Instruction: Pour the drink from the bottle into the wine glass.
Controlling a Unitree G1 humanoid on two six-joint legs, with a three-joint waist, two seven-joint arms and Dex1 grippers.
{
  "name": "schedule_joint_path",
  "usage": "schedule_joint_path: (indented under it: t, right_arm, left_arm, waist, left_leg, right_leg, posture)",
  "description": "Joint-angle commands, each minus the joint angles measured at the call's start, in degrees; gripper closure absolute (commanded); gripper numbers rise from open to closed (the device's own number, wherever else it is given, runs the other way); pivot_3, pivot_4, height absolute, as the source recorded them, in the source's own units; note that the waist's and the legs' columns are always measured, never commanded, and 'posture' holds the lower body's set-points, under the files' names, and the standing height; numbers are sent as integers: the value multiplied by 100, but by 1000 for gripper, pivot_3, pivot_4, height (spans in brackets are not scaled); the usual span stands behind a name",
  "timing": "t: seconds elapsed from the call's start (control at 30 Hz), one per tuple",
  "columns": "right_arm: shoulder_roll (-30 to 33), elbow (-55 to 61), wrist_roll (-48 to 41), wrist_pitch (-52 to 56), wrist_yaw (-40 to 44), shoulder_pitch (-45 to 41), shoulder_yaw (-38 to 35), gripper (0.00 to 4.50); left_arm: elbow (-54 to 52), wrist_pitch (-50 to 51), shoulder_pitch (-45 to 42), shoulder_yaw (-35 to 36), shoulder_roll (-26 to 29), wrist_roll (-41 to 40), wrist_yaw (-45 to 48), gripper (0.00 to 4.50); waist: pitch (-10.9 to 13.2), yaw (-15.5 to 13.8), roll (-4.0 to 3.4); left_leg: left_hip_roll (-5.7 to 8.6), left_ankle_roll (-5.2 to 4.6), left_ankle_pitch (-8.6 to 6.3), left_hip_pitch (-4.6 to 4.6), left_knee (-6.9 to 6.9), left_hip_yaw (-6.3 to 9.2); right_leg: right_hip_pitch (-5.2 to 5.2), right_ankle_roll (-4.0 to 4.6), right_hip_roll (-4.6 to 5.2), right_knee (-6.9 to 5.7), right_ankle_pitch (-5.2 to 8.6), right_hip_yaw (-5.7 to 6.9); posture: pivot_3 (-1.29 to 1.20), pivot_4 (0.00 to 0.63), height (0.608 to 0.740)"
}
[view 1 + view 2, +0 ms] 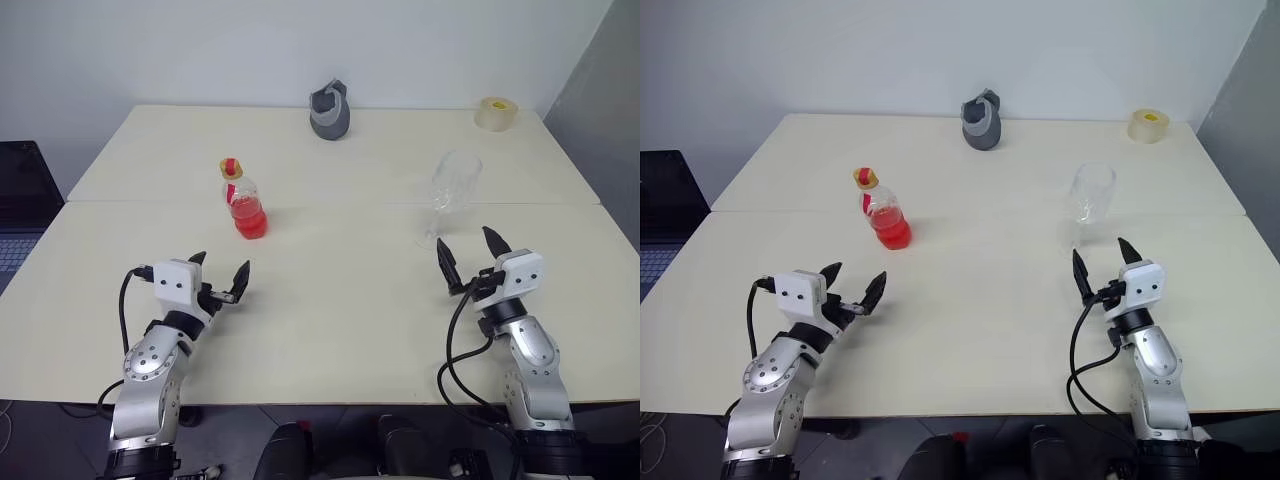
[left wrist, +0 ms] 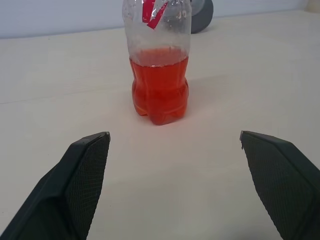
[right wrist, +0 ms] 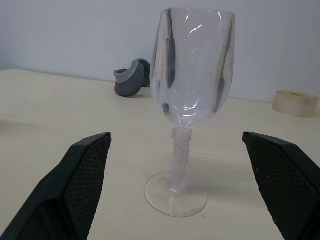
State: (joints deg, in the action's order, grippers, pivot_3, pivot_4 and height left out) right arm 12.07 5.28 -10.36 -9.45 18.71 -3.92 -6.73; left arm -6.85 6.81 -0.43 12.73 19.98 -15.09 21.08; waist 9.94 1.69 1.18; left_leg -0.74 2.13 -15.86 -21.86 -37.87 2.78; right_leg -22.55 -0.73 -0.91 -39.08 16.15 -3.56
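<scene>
I see a squat clear plastic bottle [image 2: 159,65] half full of red drink [image 2: 160,85], and an empty stemmed wine glass [image 3: 190,95]. The right wrist view shows droplets inside its bowl. Both grippers' textured black fingers [image 2: 75,185] spread wide, holding nothing.

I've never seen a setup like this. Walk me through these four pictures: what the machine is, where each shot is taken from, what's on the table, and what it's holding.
This is a humanoid robot with two arms, each ending in a gripper of two black fingers. The two wide pictures come from cameras in its head, looking down over a cream table. In them the left gripper and the right gripper hover near the table's front edge, both open and holding nothing.

The two close pictures come from cameras on the wrists, looking out between each gripper's fingers. The left wrist faces the bottle, upright, capped and partly filled with the red drink. The right wrist faces the wine glass, upright and empty.

At the far edge sit a grey cup-like object and a tape roll.
</scene>
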Motion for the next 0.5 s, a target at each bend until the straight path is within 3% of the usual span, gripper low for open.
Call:
schedule_joint_path:
  t: [0.03,0.5]
  right_arm:
    - [-13,82,-96,-131,25,-92,-24,0]
    - [-24,74,-95,-159,29,-104,-16,0]
  left_arm:
    - [-303,-202,-30,-18,28,-6,90,27]
    - [-342,-473,-85,-18,17,-220,427,27]
  waist:
    - [0,0,0]
    - [0,0,0]
  left_leg:
    - [0,0,0,0,0,0]
    - [0,0,0,0,0,-1]
  right_leg:
    - [0,0,0,0,0,0]
    - [0,0,0,0,0,0]
  posture:
    - [0,150,740]
    - [0,150,740]
